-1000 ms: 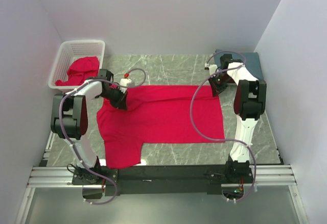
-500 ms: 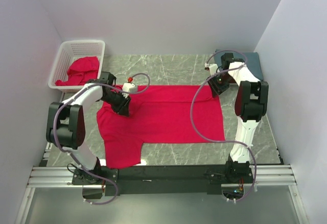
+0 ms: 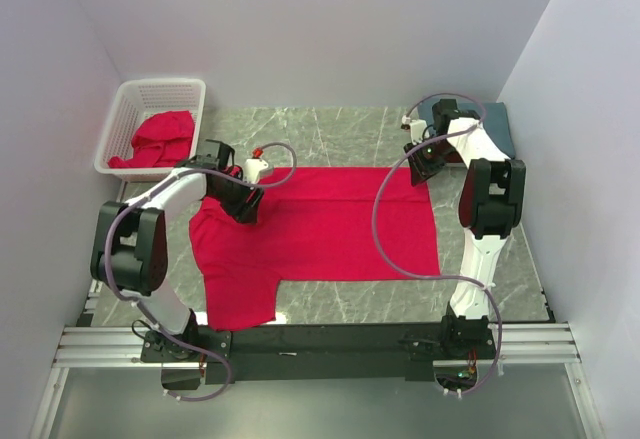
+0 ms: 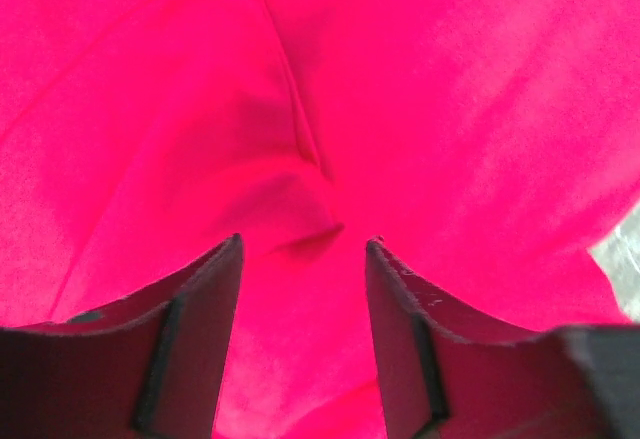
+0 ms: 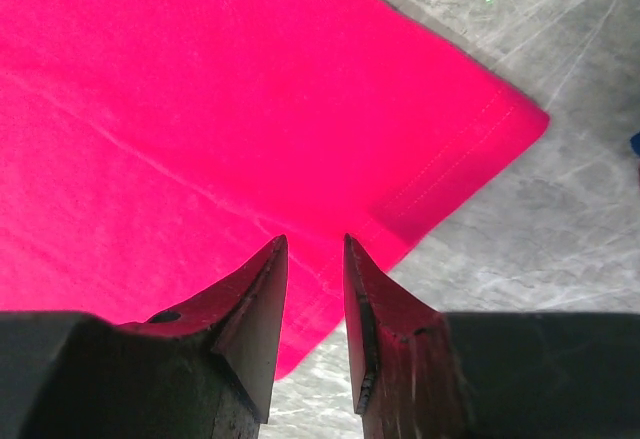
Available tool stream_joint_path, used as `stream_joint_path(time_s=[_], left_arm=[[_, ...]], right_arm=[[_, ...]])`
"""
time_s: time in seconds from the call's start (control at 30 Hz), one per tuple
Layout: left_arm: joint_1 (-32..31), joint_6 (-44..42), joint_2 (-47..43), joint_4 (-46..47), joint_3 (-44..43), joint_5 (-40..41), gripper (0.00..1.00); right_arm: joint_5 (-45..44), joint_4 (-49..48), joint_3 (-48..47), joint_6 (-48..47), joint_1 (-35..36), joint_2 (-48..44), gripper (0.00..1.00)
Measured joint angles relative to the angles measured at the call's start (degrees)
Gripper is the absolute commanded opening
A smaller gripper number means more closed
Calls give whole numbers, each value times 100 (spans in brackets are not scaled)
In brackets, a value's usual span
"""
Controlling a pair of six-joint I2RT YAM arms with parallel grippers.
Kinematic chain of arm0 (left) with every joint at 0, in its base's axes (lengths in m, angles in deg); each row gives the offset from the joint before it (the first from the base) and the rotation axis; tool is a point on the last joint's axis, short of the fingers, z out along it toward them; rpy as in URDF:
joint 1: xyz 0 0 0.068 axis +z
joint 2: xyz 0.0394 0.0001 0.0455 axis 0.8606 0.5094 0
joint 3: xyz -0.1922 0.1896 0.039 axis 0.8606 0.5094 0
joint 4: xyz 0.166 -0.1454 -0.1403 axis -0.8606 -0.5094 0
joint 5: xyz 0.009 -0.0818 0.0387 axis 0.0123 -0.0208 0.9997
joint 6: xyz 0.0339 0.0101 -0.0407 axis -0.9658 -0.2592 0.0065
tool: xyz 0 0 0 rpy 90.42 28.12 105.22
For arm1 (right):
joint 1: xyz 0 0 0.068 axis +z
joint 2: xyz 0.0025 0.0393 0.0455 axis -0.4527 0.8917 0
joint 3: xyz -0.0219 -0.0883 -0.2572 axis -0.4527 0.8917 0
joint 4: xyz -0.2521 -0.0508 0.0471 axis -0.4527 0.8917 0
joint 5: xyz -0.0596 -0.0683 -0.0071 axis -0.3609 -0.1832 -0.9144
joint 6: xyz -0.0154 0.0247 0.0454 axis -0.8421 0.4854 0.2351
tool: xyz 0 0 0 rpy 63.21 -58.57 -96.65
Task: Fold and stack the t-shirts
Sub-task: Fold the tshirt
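Across the grey marbled bench [image 3: 340, 129], a bright red cloth t-shirt [image 3: 320, 224] lies spread flat between both arms. Over a seam and raised wrinkle near its left end, the left gripper [image 4: 303, 249] hovers with jaws released; the right gripper [image 5: 315, 244], jaws narrowly parted and empty, hangs above the far hem corner. A pinch there could slip off the edge or drag one side, skewing the fold. The left arm bends inward, wrist tipped down; the right arm reaches far forward
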Motion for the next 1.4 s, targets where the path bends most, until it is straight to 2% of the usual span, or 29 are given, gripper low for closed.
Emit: stream_joint_path(time_s=[0.17,0.23,0.27,0.3,0.4,0.73,0.97,1.07,1.1,1.2,1.4], left_arm=[[-190,105,350,157,-35,96,45],[-291,157,437,201,-35,157,36],[-348,181,472,214,-35,192,31],[-393,201,494,225,-35,219,19],[-507,260,542,225,-35,313,1],[-850,551,557,46,-105,282,1],[-892,905,597,-48,-446,-72,1],[-887,999,686,-74,-531,-254,10],[-887,1014,730,-79,-533,-302,19],[-887,1078,855,-177,-533,-452,27],[-868,1038,857,-385,-531,-887,35]], right_arm=[[9,-15,76,107,4,4,36],[7,-24,120,129,4,11,36],[7,-24,142,133,4,11,36],[7,-26,160,142,4,11,36],[7,-28,164,149,4,13,36],[9,-28,164,155,4,120,36],[7,-28,164,155,4,153,35],[7,-26,164,153,4,153,36],[7,-26,164,155,4,153,36],[7,-24,164,153,4,153,35],[11,-7,162,155,4,173,36]])
